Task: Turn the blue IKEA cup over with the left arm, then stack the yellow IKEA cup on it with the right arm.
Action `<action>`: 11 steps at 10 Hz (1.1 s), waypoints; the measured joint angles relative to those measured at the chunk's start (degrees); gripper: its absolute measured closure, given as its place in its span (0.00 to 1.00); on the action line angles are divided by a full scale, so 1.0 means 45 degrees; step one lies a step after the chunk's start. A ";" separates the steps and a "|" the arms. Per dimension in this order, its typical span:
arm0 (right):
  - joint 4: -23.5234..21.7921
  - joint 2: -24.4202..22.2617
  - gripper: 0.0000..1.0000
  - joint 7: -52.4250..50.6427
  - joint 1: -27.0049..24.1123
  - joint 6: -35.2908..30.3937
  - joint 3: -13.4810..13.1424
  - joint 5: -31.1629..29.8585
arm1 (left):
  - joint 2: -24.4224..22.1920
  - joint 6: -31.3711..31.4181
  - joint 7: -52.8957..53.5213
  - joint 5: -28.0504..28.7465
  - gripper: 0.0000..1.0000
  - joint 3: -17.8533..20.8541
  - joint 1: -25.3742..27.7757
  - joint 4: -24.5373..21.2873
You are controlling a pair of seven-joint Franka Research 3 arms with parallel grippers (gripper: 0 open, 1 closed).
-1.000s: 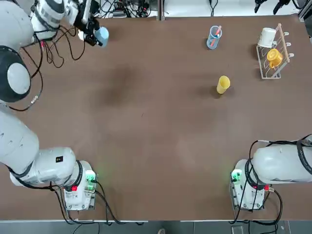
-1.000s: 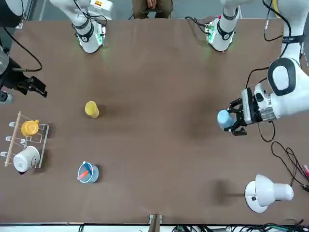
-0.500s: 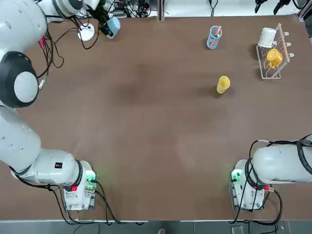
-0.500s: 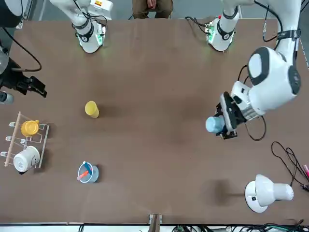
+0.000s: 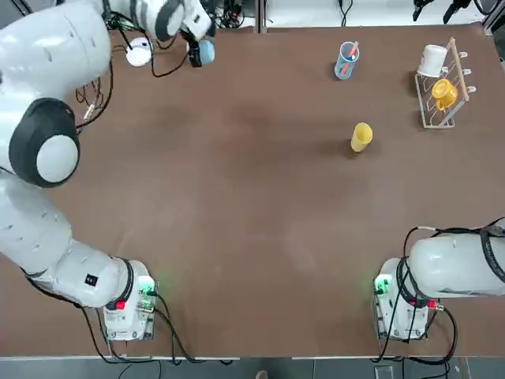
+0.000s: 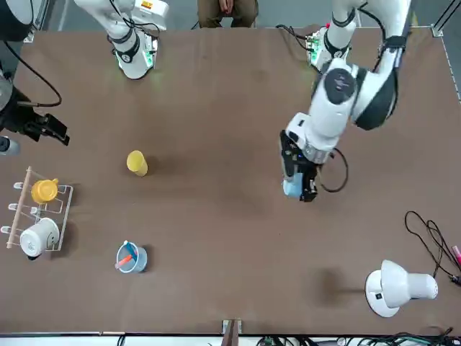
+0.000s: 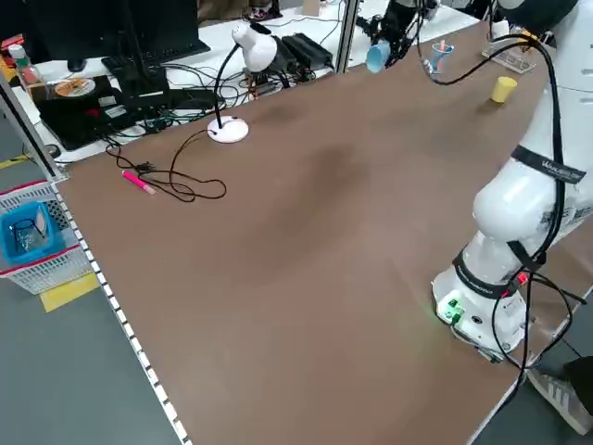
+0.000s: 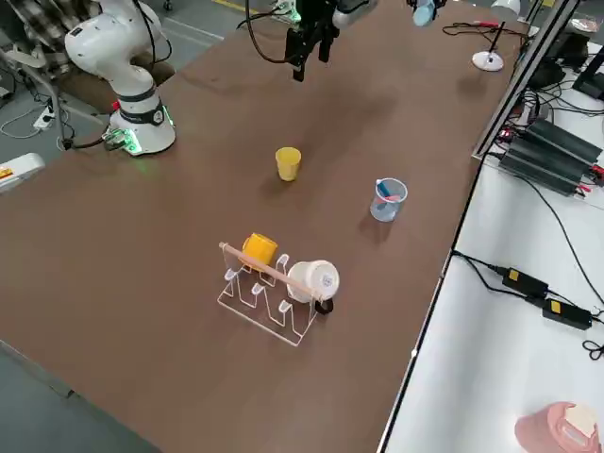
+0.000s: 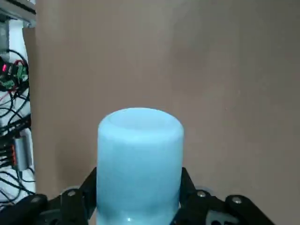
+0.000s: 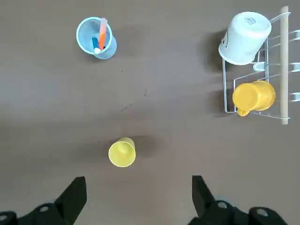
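The blue IKEA cup (image 5: 206,53) hangs above the table's far left part, clamped between the fingers of my left gripper (image 5: 197,46), which is shut on it. The left wrist view has the cup (image 9: 139,159) between both black fingers, pointing away from the wrist. In the front view the cup (image 6: 292,189) sits at the end of the bent left arm. The yellow IKEA cup (image 5: 361,136) stands alone on the right half of the table (image 5: 252,205). My right gripper (image 10: 138,183) hovers high over the yellow cup (image 10: 122,153), open and holding nothing.
A clear blue glass with sticks (image 5: 346,60) stands behind the yellow cup. A wire rack (image 5: 442,87) with a white mug and an orange mug sits at the far right. A white desk lamp (image 6: 400,287) and cables lie at the far left corner.
The left arm has swung along the table's far edge from the left corner toward the middle, carrying the blue cup and turning its wrist. The right arm and yellow cup have not moved.
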 joint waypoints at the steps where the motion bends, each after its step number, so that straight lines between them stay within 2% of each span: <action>1: -0.0002 0.0000 0.00 -0.0012 -0.0001 -0.0015 0.0002 0.0000 | 0.0361 -0.0457 -0.0228 0.1049 0.32 -0.0002 -0.0371 0.0370; 6: -0.0006 0.0000 0.00 -0.0037 0.0000 -0.0070 0.0012 0.0000 | 0.2979 -0.5127 -0.1826 0.4103 0.32 0.0060 -0.3075 0.3479; 8: -0.0007 0.0000 0.00 -0.0040 0.0001 -0.0073 0.0013 0.0000 | 0.4145 -0.5762 -0.2219 0.5133 0.32 0.0522 -0.4400 0.4396; 10: -0.0009 0.0001 0.00 -0.0043 0.0001 -0.0076 0.0013 0.0000 | 0.5226 -0.5812 -0.3164 0.5708 0.32 0.1075 -0.5555 0.4981; 11: -0.0009 0.0000 0.00 -0.0044 0.0000 -0.0076 0.0013 0.0000 | 0.5821 -0.5811 -0.3355 0.5952 0.32 0.1640 -0.6300 0.5284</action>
